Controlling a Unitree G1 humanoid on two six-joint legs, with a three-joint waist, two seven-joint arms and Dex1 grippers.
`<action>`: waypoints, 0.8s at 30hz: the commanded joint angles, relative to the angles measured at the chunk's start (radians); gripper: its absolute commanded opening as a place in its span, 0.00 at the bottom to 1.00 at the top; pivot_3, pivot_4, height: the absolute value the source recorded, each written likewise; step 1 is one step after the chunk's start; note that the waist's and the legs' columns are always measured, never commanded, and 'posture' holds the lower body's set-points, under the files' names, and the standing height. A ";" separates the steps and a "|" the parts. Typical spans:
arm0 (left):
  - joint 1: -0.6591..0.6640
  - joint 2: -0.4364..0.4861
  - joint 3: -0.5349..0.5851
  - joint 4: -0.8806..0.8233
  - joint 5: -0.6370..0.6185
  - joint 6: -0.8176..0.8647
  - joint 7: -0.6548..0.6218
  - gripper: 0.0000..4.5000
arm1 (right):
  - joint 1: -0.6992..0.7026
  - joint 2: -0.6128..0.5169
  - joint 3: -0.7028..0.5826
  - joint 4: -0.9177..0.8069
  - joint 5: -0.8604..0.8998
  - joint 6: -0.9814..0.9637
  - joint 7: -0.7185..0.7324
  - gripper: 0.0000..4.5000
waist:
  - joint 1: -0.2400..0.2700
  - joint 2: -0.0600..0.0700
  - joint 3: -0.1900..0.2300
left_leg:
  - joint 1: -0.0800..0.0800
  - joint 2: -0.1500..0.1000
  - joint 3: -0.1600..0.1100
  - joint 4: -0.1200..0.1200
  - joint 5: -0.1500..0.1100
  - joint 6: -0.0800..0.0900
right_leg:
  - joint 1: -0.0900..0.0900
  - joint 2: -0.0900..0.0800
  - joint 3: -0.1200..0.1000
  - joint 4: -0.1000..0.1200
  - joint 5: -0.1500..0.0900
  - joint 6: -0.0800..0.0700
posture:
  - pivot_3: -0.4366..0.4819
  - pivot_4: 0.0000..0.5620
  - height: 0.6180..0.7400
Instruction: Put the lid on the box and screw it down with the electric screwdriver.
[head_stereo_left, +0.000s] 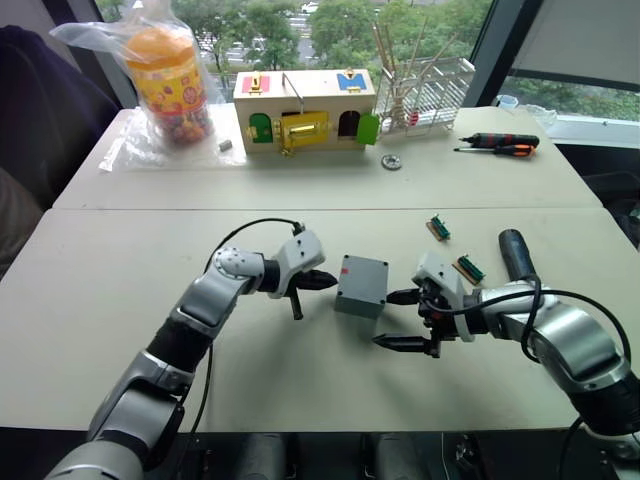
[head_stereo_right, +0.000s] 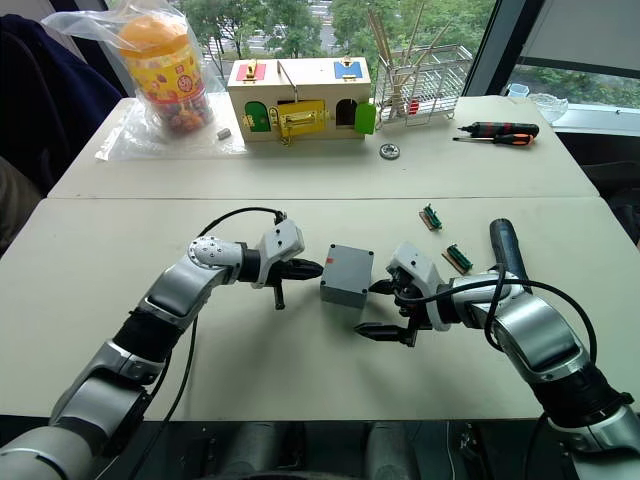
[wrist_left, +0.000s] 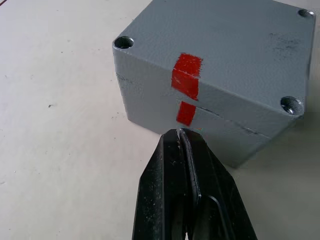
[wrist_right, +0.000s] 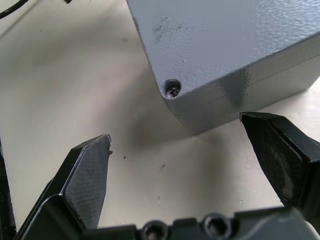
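The grey box stands in the middle of the near table. The lid sits on top of it, with a seam around the sides and the red marks on lid and box lined up. A screw head shows in one corner hole. My left gripper is shut, its tips pointing at the box's left side just below the red mark. My right gripper is open at the box's right near corner, apart from it. The electric screwdriver lies on the table behind my right forearm.
Two small green circuit boards lie right of the box. On the far table stand a wooden lock box, a bagged candy jar and a wire rack, with hand screwdrivers and a metal washer.
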 joint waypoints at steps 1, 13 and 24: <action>0.007 -0.008 -0.003 -0.049 -0.021 0.008 -0.015 0.00 | -0.005 0.001 -0.032 -0.013 0.012 -0.014 -0.003 0.99 | 0.000 0.000 0.000 | 0.000 0.000 0.000 0.000 0.000 0.000 | 0.000 0.000 0.000 0.000 0.000 0.000 | 0.48 0.27 0.74; 0.012 -0.015 -0.006 -0.073 -0.023 0.022 -0.025 0.00 | 0.016 -0.034 -0.116 -0.029 0.043 0.012 -0.009 0.99 | 0.002 0.000 0.000 | 0.000 0.000 0.000 0.000 0.000 0.000 | 0.000 0.000 0.000 0.000 0.000 0.000 | 0.48 0.27 0.74; -0.037 0.028 0.197 -0.196 -0.216 0.161 -0.006 0.00 | 0.087 0.028 -0.420 0.152 -0.031 -0.100 -0.255 0.99 | 0.000 -0.001 0.000 | 0.000 0.003 0.000 0.000 0.000 0.000 | 0.000 0.000 0.000 0.000 0.000 0.000 | 0.48 0.27 0.74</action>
